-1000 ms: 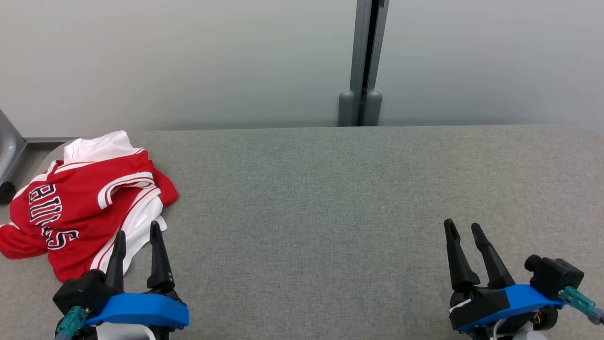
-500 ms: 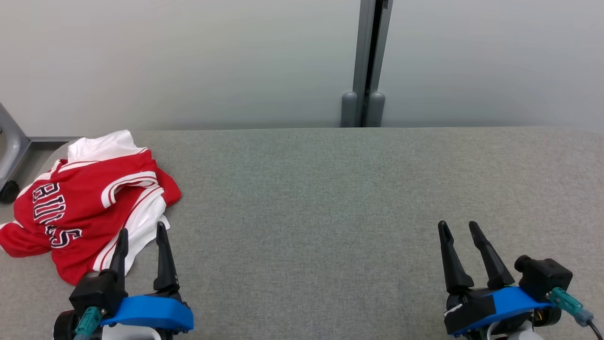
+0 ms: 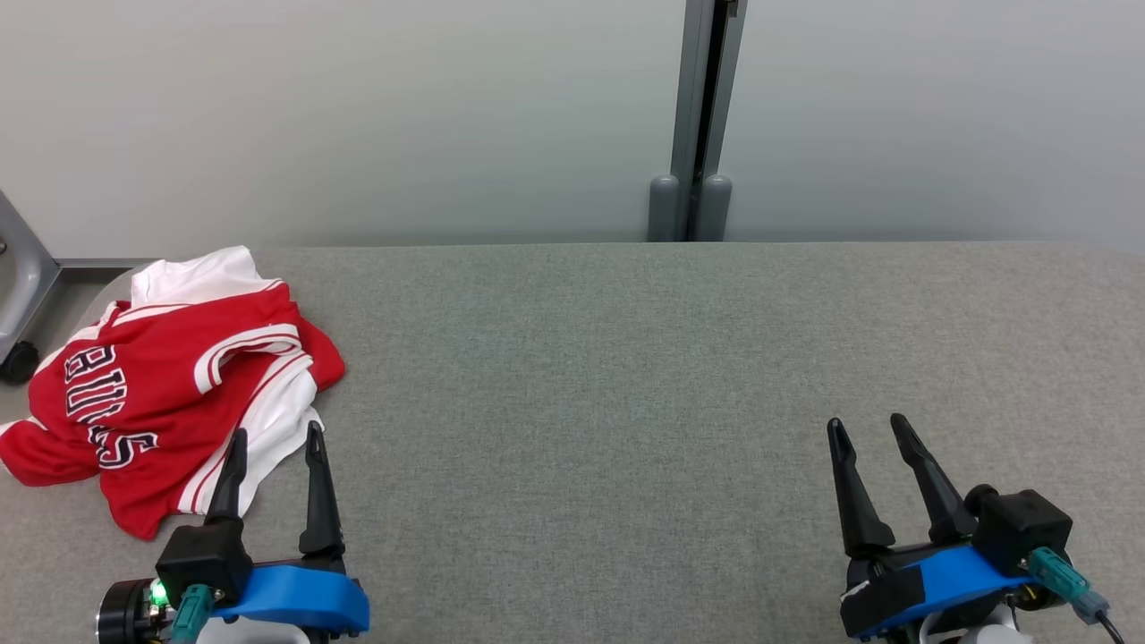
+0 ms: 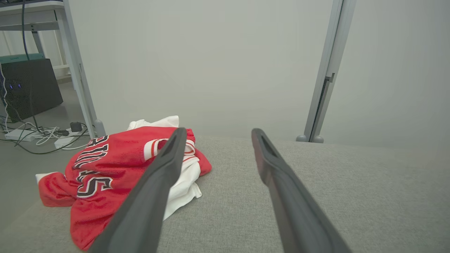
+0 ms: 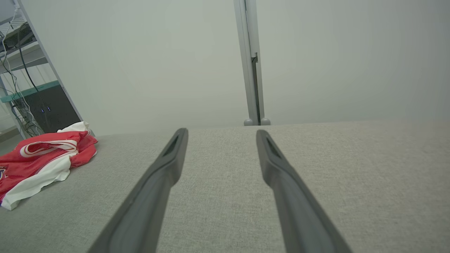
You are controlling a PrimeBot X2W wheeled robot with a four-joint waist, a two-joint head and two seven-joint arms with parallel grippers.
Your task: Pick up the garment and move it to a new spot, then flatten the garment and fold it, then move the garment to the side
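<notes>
The garment (image 3: 152,394) is a red and white jersey with dark lettering, lying crumpled at the far left of the grey table (image 3: 626,376); it also shows in the left wrist view (image 4: 116,172) and the right wrist view (image 5: 38,158). My left gripper (image 3: 275,443) stands open at the lower left, its fingertips just short of the jersey's near white edge, nothing between them. My right gripper (image 3: 866,431) is open at the lower right, far from the cloth, over bare table.
A pale wall with a grey vertical post (image 3: 698,116) stands behind the table. A metal frame leg with a caster (image 3: 18,358) sits off the left edge. In the left wrist view a dark box (image 4: 28,88) and cables lie on the floor.
The picture has shifted slightly right and down as the camera moved. Both grippers have stayed in place, still open. The jersey lies as before.
</notes>
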